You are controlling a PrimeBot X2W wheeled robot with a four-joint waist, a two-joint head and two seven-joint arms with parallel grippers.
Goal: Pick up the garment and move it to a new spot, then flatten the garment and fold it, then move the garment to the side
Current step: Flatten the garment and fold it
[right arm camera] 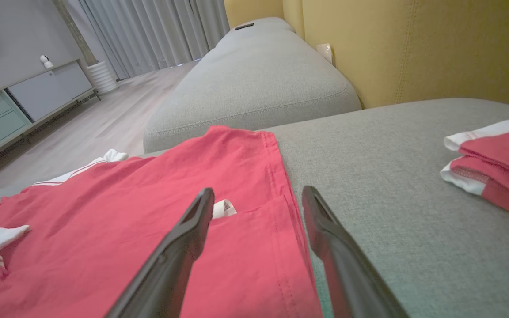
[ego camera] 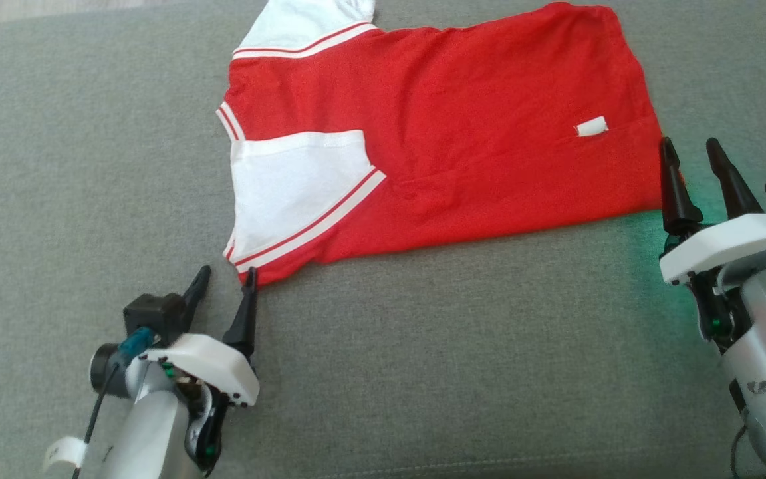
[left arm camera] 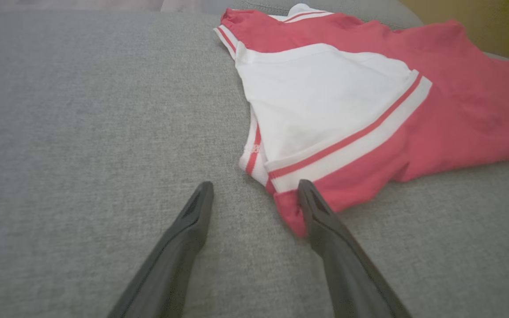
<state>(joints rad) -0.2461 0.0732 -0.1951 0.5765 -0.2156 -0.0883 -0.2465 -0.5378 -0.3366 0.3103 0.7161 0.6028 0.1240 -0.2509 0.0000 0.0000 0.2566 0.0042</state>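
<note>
The shirt point(ego camera: 463, 133) lies flat on the sofa point(ego camera: 423, 346), its long axis running across in front of the robot, sleeves to the left and hem to the right, so each arm has a near corner. The left fingers point(ego camera: 249, 283) are spread wide and empty, one tip at the red shoulder corner. The right fingers point(ego camera: 669, 156) are spread and empty too, straddling the hem edge.

Open grey cushion point(ego camera: 436, 372) lies before the spread red shirt point(ego camera: 463, 133); folded red clothes point(right arm camera: 497, 168) occupy the right edge.
</note>
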